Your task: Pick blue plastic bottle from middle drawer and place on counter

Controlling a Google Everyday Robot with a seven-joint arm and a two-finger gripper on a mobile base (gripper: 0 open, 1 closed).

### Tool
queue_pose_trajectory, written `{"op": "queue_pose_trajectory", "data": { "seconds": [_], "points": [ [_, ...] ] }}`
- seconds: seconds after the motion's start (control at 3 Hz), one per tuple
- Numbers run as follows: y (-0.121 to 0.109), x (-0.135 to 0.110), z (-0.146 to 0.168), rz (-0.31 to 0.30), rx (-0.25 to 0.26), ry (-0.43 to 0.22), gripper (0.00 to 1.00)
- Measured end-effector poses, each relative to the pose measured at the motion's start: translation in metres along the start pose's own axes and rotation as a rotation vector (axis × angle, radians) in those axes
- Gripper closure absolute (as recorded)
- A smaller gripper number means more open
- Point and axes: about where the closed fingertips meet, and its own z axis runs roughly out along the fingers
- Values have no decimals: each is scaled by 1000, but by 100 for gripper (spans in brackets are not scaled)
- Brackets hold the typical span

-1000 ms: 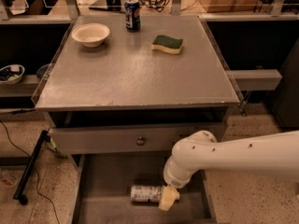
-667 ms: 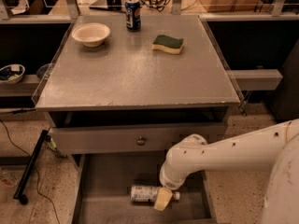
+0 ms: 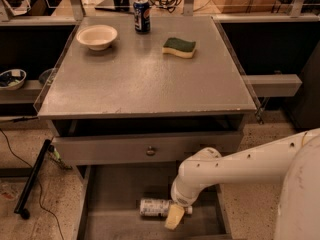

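**Gripper (image 3: 175, 215) edges left against bottle (image 3: 155, 207)**

Since 1 s ago the gripper has slid slightly left and sits at the bottle's right end. Bottle lies on its side, unmoved, in the open drawer (image 3: 120, 226) below the counter (image 3: 145, 79). Whether the gripper has hold of it, I cannot tell.

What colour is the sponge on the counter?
The rectangular sponge: green top, yellow base; camera view. The pale gripper is low in the grey metal drawer.

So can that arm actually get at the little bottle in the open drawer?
Probably yes: the gripper is down inside the drawer, at one end of the bottle, with nothing visible between them.
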Motion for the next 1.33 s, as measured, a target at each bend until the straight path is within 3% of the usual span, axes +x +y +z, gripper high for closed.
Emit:
{"op": "queue_pose_trajectory", "data": {
  "seconds": [0.33, 0.67, 1.0, 1.33],
  "points": [
    [2, -9, 48, 18, -63, -16, 0],
    [2, -9, 49, 18, -63, -16, 0],
    [9, -19, 91, 14, -88, 17, 0],
    [9, -19, 91, 14, -88, 17, 0]
  ]
}}
